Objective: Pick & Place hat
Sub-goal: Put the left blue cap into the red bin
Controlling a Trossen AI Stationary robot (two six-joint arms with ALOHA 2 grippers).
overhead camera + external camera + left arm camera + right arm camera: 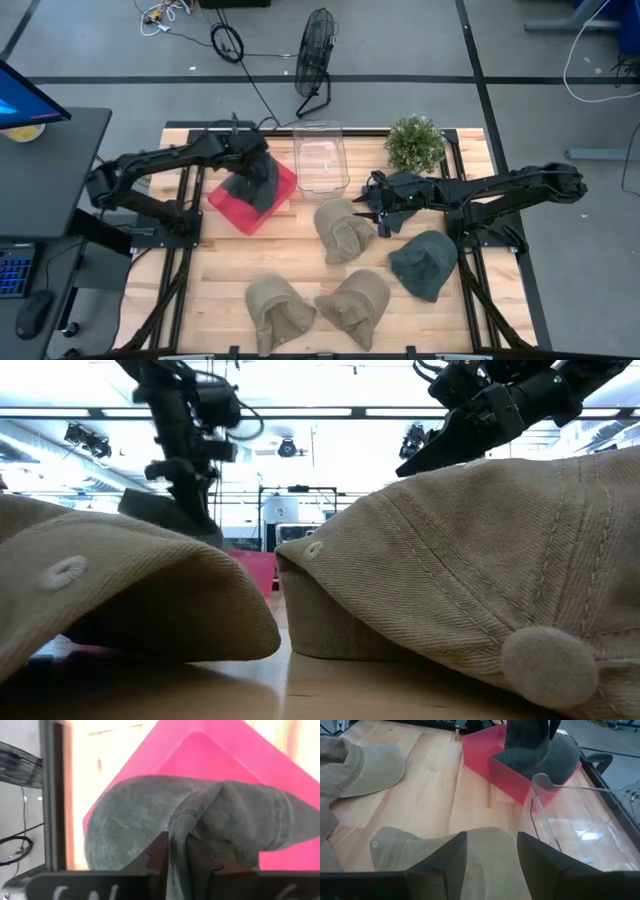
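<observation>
Two tan hats fill the low view, a tan hat (130, 595) on one side and another tan hat (480, 580) with its top button right up against the lens. From overhead, three tan ones sit on the wooden table (220, 260), plus a dark green hat (424, 263) lying near the right arm.

Over at the pink bin (252, 196), the left gripper (262, 170) has a grey-green hat (255, 183) pinched by a fold of fabric. Fingers are narrow, the cloth is sandwiched between them in the left wrist view, and the hat's body sags down into the bin. So it's basically in the bin but not let go.

Right gripper (372, 212) hangs over the middle tan hat (343, 230) with fingers partly open, nothing in them.

Clear plastic tub (321, 156) sits just beside the pink bin, with a small potted plant (415, 143) near it.

No readable brands or writing on any hat or bin that I can make out.
</observation>
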